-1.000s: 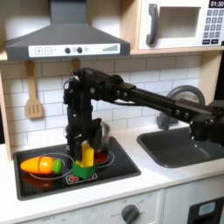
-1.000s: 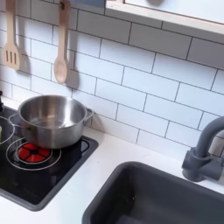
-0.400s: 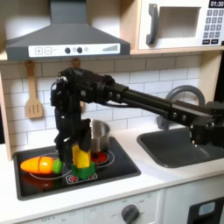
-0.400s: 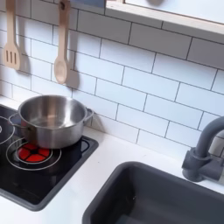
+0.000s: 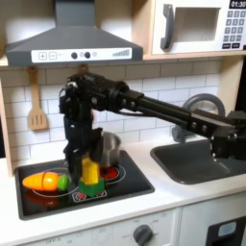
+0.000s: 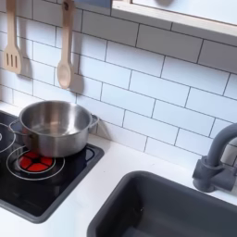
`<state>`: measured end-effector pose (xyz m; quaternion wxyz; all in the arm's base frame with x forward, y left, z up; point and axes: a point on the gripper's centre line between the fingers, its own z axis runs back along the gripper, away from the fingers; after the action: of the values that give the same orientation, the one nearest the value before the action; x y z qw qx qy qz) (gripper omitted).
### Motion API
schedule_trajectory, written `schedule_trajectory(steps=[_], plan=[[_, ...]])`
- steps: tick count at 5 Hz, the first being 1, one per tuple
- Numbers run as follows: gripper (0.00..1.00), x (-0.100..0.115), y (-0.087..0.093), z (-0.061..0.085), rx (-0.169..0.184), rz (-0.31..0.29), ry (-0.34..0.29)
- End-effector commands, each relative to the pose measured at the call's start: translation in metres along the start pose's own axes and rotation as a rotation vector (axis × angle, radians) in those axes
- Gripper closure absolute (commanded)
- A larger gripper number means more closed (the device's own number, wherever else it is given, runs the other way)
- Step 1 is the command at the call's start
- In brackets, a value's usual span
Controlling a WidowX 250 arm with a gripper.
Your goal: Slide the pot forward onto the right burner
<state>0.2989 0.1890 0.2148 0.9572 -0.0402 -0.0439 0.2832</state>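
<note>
1. Gripper [image 5: 81,159]: over the cooktop [image 5: 135,182] in the first exterior view, pointing down. Fingertips lost among dark links and toy food; can't tell if the jaws are apart or together.
2. Pot [image 6: 55,127]: empty, upright, at the cooktop's back, its rim overlapping the far edge of the ring. In the first exterior view it sits just behind the jaws, to their right (first exterior view's right), partly hidden by the arm [image 5: 163,106]. No contact visible.
3. Burner [image 6: 36,161]: red disc w/ thin white rings around it, in front of the pot, mostly uncovered.
4. Change vs 0.4 s ago: pot and burner same place in the second exterior view. Arm's wrist section shifted slightly toward the first exterior view's left, away from the pot.
5. Reading: slide not begun; looks like approach phase.
6. Other: yellow and green block at the jaws, carrot [image 5: 45,180] to their left (first exterior view's left), both at the front; could snag a forward slide.
</note>
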Motion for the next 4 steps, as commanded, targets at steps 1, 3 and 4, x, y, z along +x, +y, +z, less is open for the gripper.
schedule_trajectory(steps=[1,3,4], plan=[[0.00,-0.0018,-0.0100,0.0051,-0.018,-0.014,-0.010],[0.00,-0.0019,-0.0083,-0.0025,-0.012,-0.012,0.008],[0.00,-0.0014,-0.0089,-0.0048,-0.004,-0.011,0.012]])
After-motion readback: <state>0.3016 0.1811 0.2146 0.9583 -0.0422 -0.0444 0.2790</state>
